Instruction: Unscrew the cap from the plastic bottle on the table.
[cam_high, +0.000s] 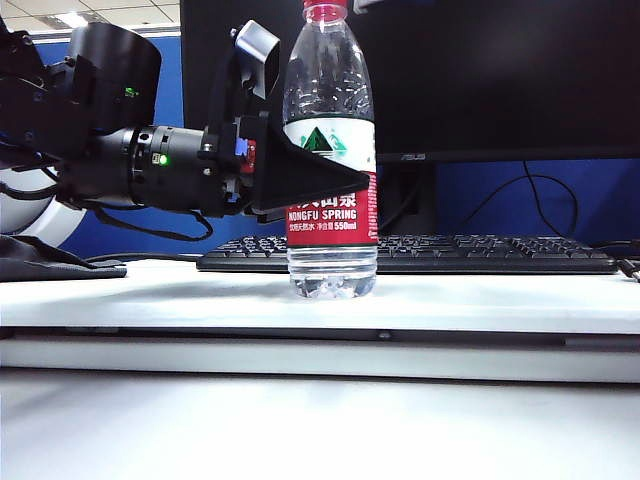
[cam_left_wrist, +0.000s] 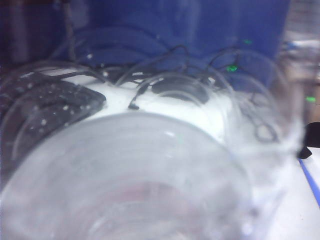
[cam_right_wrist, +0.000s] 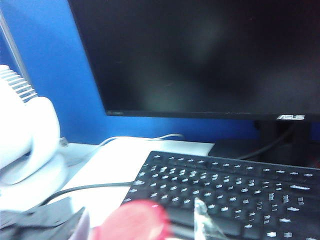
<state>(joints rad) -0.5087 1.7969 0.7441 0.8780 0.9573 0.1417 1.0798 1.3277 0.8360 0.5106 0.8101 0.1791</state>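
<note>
The plastic bottle (cam_high: 331, 120) stands upright on the white table (cam_high: 150, 300), its red cap (cam_high: 325, 10) at the upper edge of the exterior view. My left gripper (cam_high: 340, 180) reaches in from the left and is shut on the bottle's labelled middle, with one black finger (cam_high: 310, 175) across the front. In the left wrist view the clear bottle (cam_left_wrist: 125, 175) fills the picture as a blur and the fingers are hidden. In the right wrist view my right gripper (cam_right_wrist: 140, 210) is open. Its fingers stand on either side of the cap (cam_right_wrist: 137, 222) with a gap on both sides.
A black keyboard (cam_high: 480, 255) lies just behind the bottle, and a dark monitor (cam_high: 480, 70) stands behind that against a blue partition. A white rounded appliance (cam_right_wrist: 25, 135) and a black cable (cam_right_wrist: 85, 189) lie beside the keyboard (cam_right_wrist: 225, 190).
</note>
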